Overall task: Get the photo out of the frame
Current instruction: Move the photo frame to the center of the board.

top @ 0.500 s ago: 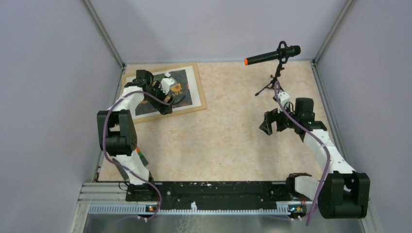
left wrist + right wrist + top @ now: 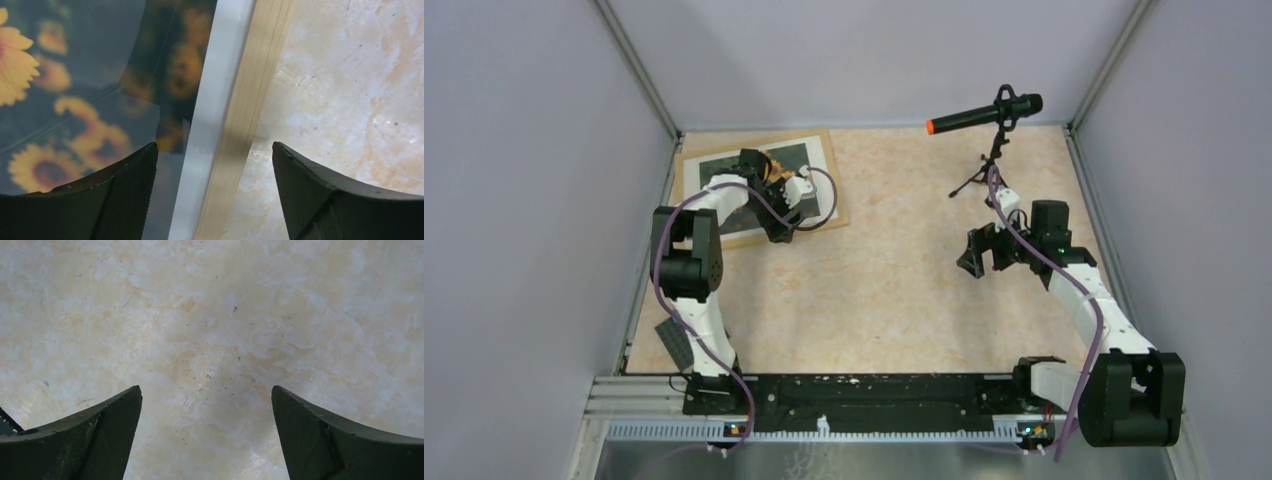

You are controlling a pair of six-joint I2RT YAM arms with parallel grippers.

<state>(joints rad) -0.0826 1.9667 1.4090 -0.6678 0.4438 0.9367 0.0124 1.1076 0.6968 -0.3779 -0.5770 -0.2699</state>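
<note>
Left pincer [image 2: 212,150] shifted right, straddling frame [image 2: 247,100] edge.

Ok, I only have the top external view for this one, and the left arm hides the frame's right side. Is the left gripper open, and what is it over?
Observer: Open. In the left wrist view the left gripper has its fingers spread, one above the photo, the other above the bare table.
Reviewer: So it straddles the edge?
Observer: Yes. The light-wood rail of the frame runs between the fingers, with the photo's white border right beside it.
Reviewer: And the right gripper?
Observer: Open too. The right wrist view shows the right gripper with nothing but table between its fingers.
</note>
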